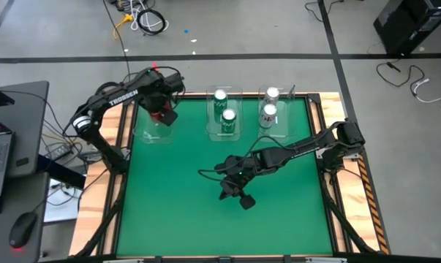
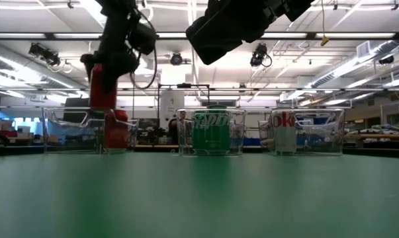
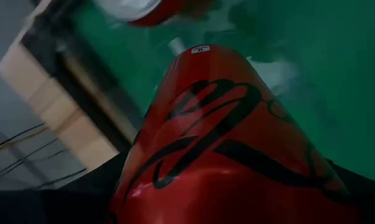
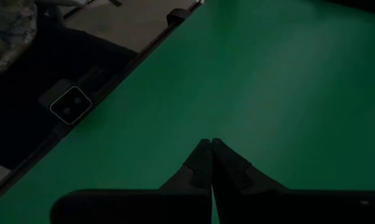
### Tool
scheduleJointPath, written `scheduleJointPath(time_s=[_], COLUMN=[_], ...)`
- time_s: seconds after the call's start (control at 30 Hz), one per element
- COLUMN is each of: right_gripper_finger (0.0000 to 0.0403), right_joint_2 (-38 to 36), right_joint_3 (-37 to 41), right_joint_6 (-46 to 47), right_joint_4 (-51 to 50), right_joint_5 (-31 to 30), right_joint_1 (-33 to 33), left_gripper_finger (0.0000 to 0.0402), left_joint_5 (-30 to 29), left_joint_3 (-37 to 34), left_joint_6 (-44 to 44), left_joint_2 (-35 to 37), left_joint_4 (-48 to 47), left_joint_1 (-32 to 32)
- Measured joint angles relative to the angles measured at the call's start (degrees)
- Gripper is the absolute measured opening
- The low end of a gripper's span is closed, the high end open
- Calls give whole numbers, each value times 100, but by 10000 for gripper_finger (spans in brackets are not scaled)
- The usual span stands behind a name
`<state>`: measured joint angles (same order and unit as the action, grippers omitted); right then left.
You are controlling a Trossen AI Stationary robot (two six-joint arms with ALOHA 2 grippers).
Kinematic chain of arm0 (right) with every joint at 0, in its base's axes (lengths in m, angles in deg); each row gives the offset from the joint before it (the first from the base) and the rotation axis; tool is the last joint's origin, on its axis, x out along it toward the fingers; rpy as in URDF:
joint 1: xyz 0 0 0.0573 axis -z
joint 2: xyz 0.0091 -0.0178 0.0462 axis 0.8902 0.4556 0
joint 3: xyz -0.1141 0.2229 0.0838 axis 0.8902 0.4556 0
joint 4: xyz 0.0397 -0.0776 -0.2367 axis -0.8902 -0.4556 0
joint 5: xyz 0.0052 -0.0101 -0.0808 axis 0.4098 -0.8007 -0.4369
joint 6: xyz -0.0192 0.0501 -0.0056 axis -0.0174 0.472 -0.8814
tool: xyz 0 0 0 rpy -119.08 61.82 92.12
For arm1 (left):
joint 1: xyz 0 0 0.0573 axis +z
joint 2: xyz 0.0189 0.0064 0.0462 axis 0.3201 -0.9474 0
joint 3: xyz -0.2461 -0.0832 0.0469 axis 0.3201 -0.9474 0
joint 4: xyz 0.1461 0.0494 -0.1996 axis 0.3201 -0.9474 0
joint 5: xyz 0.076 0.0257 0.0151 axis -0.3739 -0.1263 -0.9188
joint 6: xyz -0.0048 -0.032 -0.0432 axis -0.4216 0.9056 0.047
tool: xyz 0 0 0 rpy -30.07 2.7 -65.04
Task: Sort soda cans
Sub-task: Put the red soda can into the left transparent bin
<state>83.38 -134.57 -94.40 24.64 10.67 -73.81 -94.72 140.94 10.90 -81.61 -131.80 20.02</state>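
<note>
The left pincer (image 1: 160,109) holds a red can (image 2: 103,86) upright, its fingers spread wide around the can's body, hanging over the left bin (image 1: 153,128), where a 2nd red can (image 2: 120,129) already stands. To finish this step well, I judge the held can should come straight down into the free part of that bin, clear of its clear walls and of the can inside, and be let go only once it rests on the bottom. The 2 green cans (image 1: 223,108) sit in the middle bin (image 1: 225,134) and the 2 silver-white cans (image 1: 270,107) in the right bin (image 1: 275,131). The right pincer (image 4: 207,163) is shut and empty, waiting over the green table (image 1: 176,197) in front of the middle bin. The left wrist view has the held can large in its middle, so the left pincer's fingers cannot be made out there, and the gap below the can is hard to judge.
</note>
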Motion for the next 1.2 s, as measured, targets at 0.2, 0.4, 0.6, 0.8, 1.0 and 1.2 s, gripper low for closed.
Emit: scheduleJointPath(time_s=[0.2, 0.4, 0.6, 0.8, 1.0, 1.2], right_gripper_finger=[9, 9, 9, 9, 9, 9], right_joint_2=[0, 0, 0, 0, 0, 2], right_joint_3=[0, 0, 0, 0, 0, 0], right_joint_6=[-1, -1, 4, 43, 45, 47], right_joint_4=[-7, -9, -11, -11, -11, -11], right_joint_5=[0, 0, 0, -1, -2, -4], right_joint_1=[0, 0, 0, 0, 0, 0], left_gripper_finger=[294, 294, 294, 294, 294, 294], left_joint_5=[11, 343, 747, 881, 882, 871], left_joint_3=[-662, -1180, -1536, -1853, -2059, -2085], left_joint_6=[-138, -286, -311, -342, -372, -291], left_joint_2=[-2, -2, -2, -2, -4, -7], left_joint_4=[355, 943, 1592, 1961, 2083, 2196], left_joint_1=[194, 248, 259, 259, 256, 256])
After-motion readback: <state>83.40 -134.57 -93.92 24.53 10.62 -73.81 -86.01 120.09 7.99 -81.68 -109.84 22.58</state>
